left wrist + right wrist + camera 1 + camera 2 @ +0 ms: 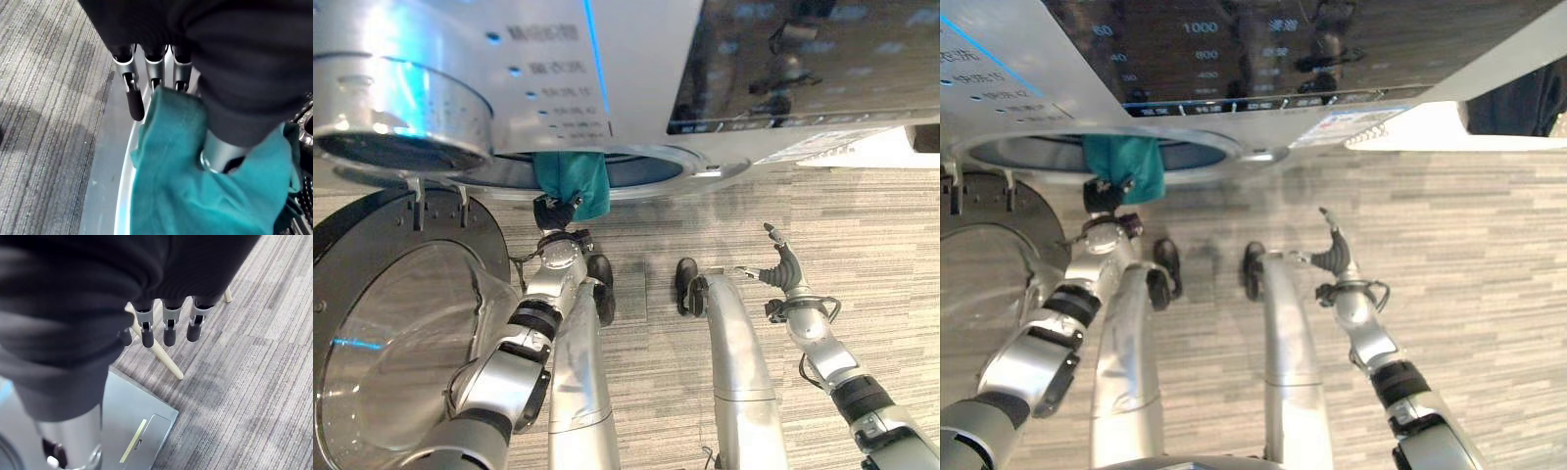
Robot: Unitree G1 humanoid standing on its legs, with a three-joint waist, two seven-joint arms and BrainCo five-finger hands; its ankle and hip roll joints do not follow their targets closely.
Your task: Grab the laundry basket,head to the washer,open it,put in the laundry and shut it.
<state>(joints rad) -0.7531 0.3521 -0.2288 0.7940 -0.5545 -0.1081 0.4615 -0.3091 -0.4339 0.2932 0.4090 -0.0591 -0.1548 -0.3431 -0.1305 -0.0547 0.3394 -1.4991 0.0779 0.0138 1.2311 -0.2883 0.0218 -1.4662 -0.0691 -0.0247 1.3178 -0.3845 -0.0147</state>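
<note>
Cloth, teal, hangs over the washer opening's rim, my left hand curled on it. Door stands open. My right hand hovers over carpet, fingers relaxed, empty.

Both head eyes look steeply down from above the silver front-loading washer, sharing its round opening and the grey striped carpet floor. Each wrist camera peers along its own fingers, very close.
</note>
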